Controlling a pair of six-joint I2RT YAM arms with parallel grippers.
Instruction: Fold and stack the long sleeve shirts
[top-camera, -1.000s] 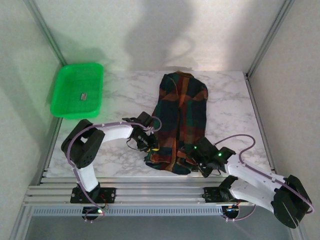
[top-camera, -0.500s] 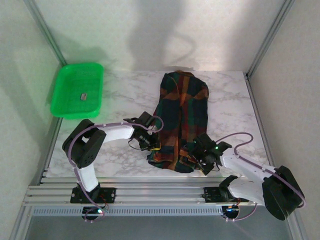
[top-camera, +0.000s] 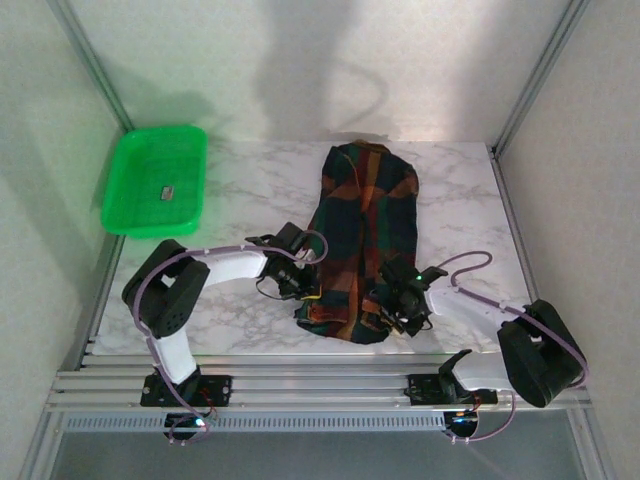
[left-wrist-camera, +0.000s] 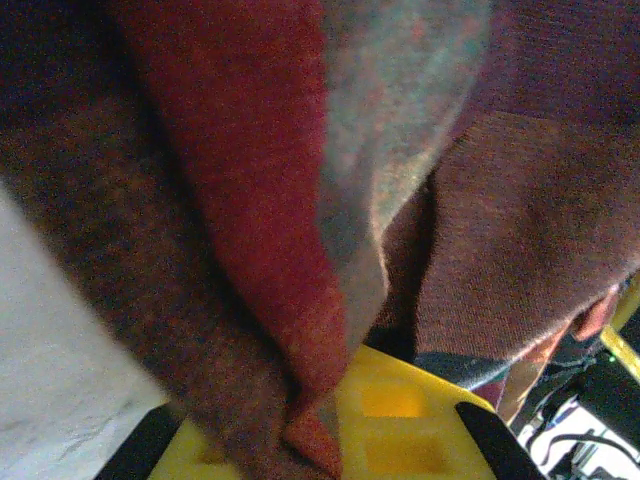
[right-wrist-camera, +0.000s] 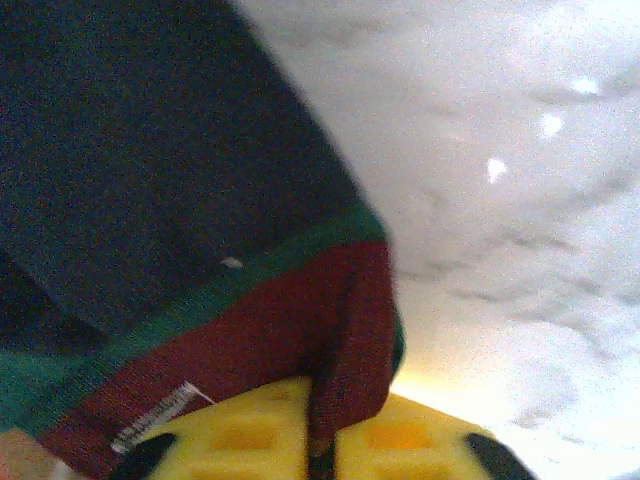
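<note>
- The marble counter stretches out in front of my two arm bases.
- One plaid shirt, checked in dark green, red, orange and navy, lies lengthwise in the middle of the counter. Its collar is at the far end and its hem is at the near edge.
- A bright green tray sits at the far left corner, well apart from the shirt.
- My left pincer is at the shirt's near left edge. Its yellow pads are closed on a red fold of cloth.
- My right pincer is at the near right edge, clamped on the red and green hem.
- A white label is sewn on that hem, beside my right pincer.
- A small dark object lies in the tray, too small to identify.
</note>
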